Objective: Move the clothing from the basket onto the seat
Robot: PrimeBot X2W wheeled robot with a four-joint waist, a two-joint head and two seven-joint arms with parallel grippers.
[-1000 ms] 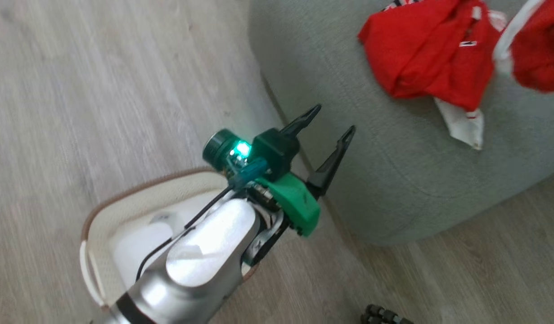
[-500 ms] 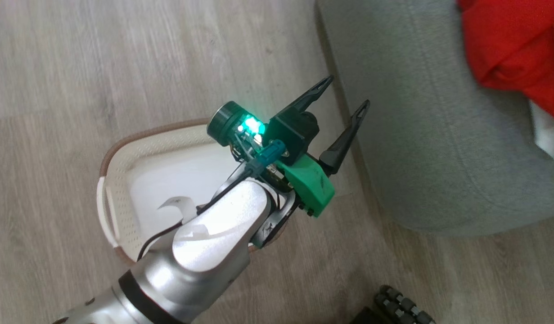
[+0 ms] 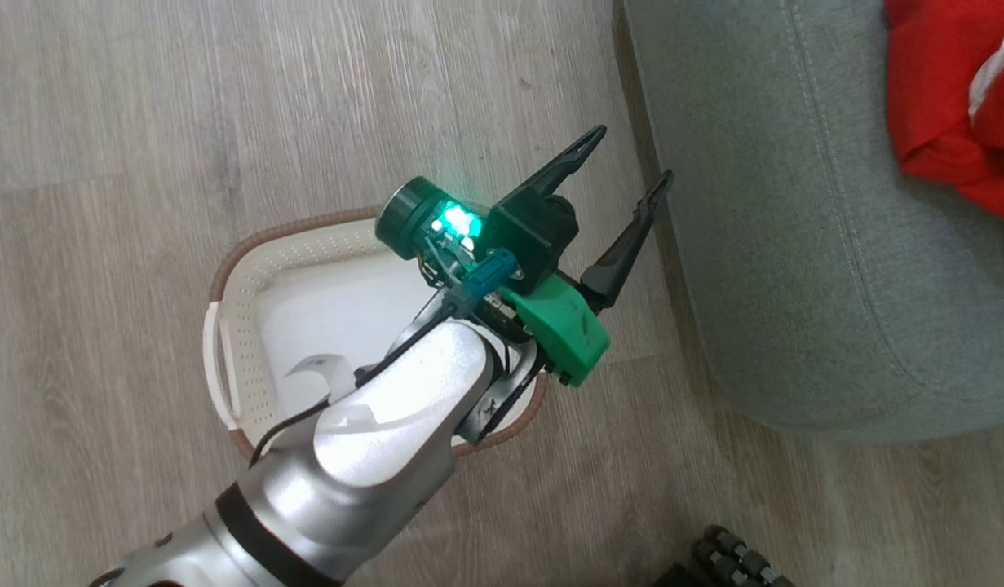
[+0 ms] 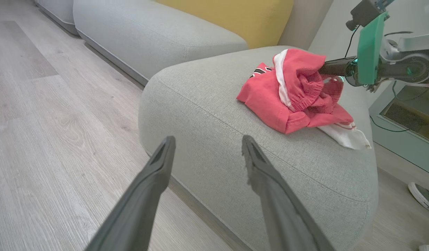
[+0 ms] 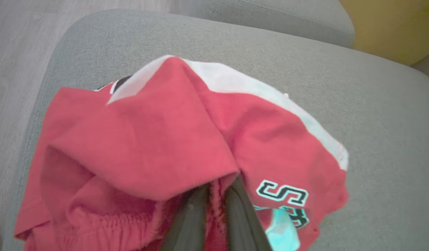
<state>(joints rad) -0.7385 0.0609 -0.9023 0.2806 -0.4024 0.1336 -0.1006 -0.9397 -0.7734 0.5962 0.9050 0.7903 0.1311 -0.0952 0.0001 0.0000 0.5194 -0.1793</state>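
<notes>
The red and white clothing (image 4: 294,94) lies bunched on the grey-green seat (image 4: 217,115). My right gripper (image 5: 214,195) is shut on a red fold of it, and my right gripper (image 4: 326,68) comes in from the side in the left wrist view. The clothing (image 3: 942,106) also lies at the top right of the head view, on the seat (image 3: 795,244). My left gripper (image 3: 628,163) hangs open and holds nothing, above the floor between the basket (image 3: 249,269) and the seat's edge. What I see of the basket's inside is bare white; my left forearm covers part of it.
Wooden floor surrounds the basket. Behind the seat are another grey sofa section (image 4: 148,31) and a yellow cushion (image 4: 235,17). A low teal cabinet (image 4: 402,115) and a shoe (image 4: 423,197) stand beyond the seat. A black ribbed part (image 3: 738,558) lies at the bottom edge.
The head camera has turned, so the seat and clothing slid right in the picture and more of the basket shows. My left gripper stays open at the seat's edge.
</notes>
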